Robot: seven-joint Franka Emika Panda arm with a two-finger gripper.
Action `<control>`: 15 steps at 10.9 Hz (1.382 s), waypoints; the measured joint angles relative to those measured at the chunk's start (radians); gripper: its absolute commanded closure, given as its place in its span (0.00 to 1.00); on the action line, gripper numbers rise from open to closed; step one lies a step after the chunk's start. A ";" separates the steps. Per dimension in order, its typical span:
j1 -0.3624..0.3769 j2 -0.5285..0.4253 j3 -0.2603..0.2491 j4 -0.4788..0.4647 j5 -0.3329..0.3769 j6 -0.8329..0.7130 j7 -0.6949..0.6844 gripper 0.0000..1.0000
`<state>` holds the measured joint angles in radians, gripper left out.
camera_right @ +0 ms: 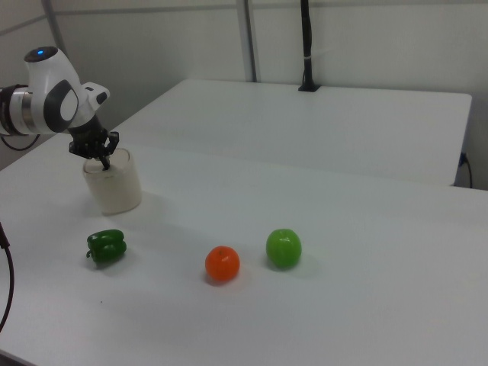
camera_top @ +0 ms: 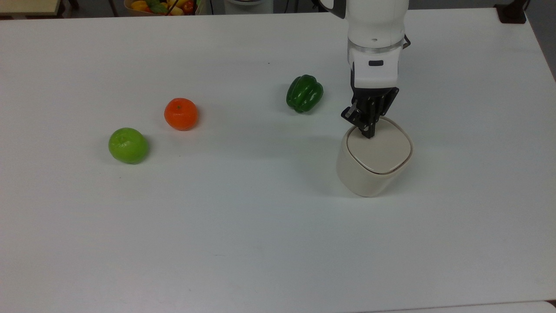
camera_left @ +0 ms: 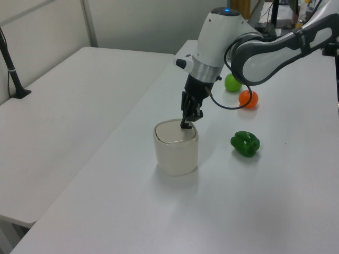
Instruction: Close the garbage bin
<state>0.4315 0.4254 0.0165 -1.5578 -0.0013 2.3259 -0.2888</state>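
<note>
One hand, fingers pressed together, tips on the lid at its far corner in the top view. The garbage bin stands on the bench, lid seemingly flat. I judge closing done; next, open the fingers.

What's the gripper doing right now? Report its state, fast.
Gripper: fingers shut, holding nothing, tip pressing on the lid of the garbage bin.

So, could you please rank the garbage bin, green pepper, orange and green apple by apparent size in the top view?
1. garbage bin, clearly largest
2. green apple and green pepper, too alike to separate
3. orange, slightly smallest
</note>
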 measured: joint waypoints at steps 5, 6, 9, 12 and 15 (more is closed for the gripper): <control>-0.055 -0.092 -0.013 0.051 0.035 -0.235 0.088 1.00; -0.085 -0.126 -0.019 0.051 0.034 -0.317 0.115 1.00; -0.173 -0.196 -0.029 0.051 -0.046 -0.548 0.217 1.00; -0.267 -0.248 -0.032 0.048 -0.059 -0.633 0.265 1.00; -0.375 -0.337 -0.033 0.005 -0.059 -0.692 0.278 0.83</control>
<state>0.0565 0.0881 -0.0170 -1.5526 -0.0603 1.6337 -0.0105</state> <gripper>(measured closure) 0.991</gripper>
